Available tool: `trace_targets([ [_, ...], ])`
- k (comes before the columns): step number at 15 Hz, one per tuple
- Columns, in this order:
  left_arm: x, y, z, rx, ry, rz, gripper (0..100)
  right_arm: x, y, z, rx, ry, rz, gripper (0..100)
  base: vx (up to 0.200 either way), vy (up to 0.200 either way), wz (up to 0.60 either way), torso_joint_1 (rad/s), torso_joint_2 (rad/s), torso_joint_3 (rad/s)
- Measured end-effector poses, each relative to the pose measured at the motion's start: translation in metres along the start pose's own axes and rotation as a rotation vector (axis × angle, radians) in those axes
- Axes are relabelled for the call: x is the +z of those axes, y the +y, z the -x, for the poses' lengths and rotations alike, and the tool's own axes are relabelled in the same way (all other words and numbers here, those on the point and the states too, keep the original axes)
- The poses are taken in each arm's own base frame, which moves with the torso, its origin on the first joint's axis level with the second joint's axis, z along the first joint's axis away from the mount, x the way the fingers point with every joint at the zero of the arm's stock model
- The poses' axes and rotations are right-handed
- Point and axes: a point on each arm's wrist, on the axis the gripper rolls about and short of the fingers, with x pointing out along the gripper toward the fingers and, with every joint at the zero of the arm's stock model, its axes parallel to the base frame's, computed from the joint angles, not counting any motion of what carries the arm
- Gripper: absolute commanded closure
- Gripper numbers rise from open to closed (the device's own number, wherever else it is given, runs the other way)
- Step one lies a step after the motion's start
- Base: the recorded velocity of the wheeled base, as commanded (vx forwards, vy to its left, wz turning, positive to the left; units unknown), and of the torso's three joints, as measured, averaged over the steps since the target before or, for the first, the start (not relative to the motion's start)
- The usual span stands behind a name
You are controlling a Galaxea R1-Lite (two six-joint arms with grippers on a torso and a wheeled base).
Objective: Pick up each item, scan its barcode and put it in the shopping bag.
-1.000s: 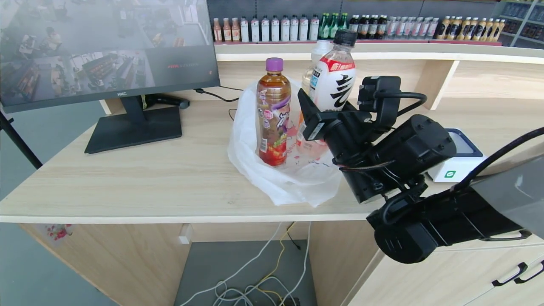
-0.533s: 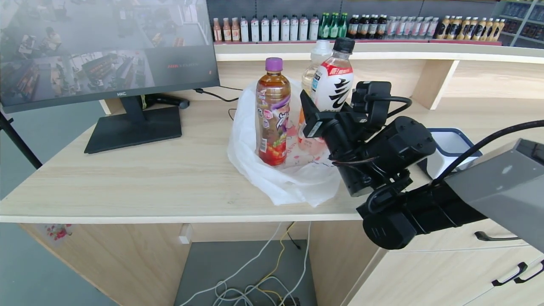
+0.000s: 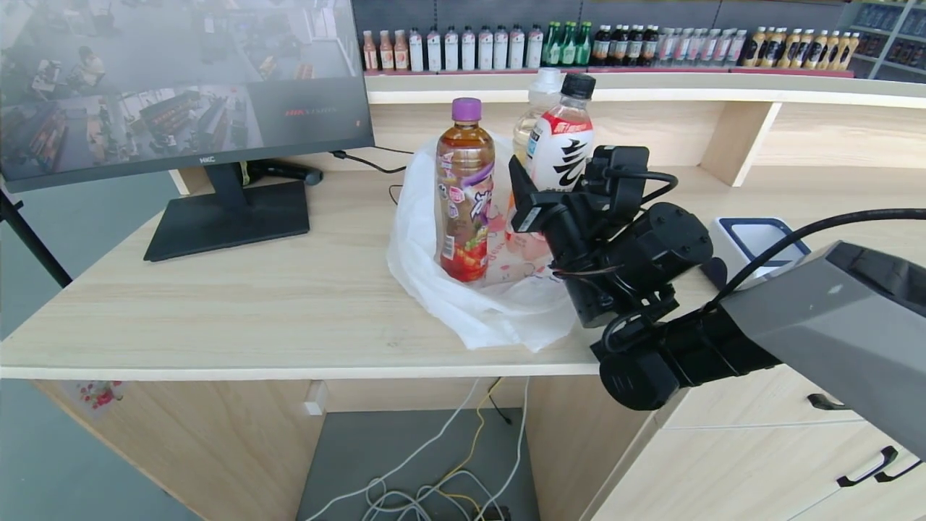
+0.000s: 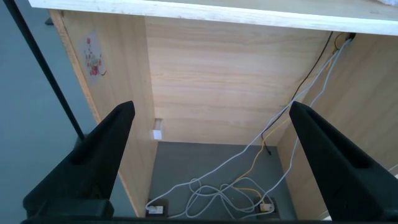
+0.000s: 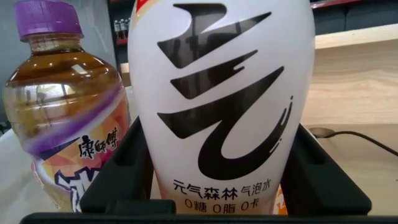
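The right gripper [image 3: 539,204] is clamped on the lower body of a white bottle [image 3: 561,148] with a black cap, its two dark fingers pressed against either side of the bottle [image 5: 221,93], which stands upright in the grip. It hangs over the far right side of the open shopping bag [image 3: 434,289], a crumpled white plastic one sitting about midway along the worktop [image 3: 217,304], its near fold close to the front edge. Two drinks are already standing in the bag: a tea bottle [image 3: 465,195] with a purple cap on the left, and a pale bottle [image 3: 539,94] with a white cap just behind the one being held. The scanner [image 3: 756,242], a small white box, sits towards the right end of the worktop, apart from the bag. A monitor [image 3: 173,79] stands at the far left corner.

The left gripper [image 4: 211,112] hangs below the worktop's front edge, fingers spread wide with nothing between them, facing the cabinet and some loose cables [image 4: 236,186].

To my eye this is the bagging step for the white bottle; whether it was scanned I can't tell. The next move looks to be a straight lowering into the free space on the bag's right, keeping clear of the tea bottle so it doesn't topple, then letting go once the base is down.
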Motion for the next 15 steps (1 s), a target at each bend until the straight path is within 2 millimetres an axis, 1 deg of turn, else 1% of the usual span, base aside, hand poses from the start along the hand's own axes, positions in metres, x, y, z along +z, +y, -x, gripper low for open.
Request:
trace_targets([
  [4, 0.0, 0.0, 0.0, 0.0, 0.0, 0.001, 0, -0.014, 0.0, 0.001, 0.004, 0.025, 0.011, 100, 0.0, 0.0, 0.0, 0.0, 0.0, 0.0],
  [7, 0.0, 0.0, 0.0, 0.0, 0.0, 0.0, 0, -0.022, -0.006, 0.005, 0.001, 0.056, 0.03, 100, 0.0, 0.0, 0.0, 0.0, 0.0, 0.0],
  [10, 0.0, 0.0, 0.0, 0.0, 0.0, 0.0, 0, -0.021, -0.009, 0.009, 0.001, 0.071, 0.044, 100, 0.0, 0.0, 0.0, 0.0, 0.0, 0.0],
  [13, 0.0, 0.0, 0.0, 0.0, 0.0, 0.0, 0, -0.024, -0.011, 0.018, 0.009, 0.112, 0.055, 100, 0.0, 0.0, 0.0, 0.0, 0.0, 0.0],
  [15, 0.0, 0.0, 0.0, 0.0, 0.0, 0.0, 0, -0.023, -0.01, 0.023, 0.013, 0.127, 0.056, 100, 0.0, 0.0, 0.0, 0.0, 0.0, 0.0],
])
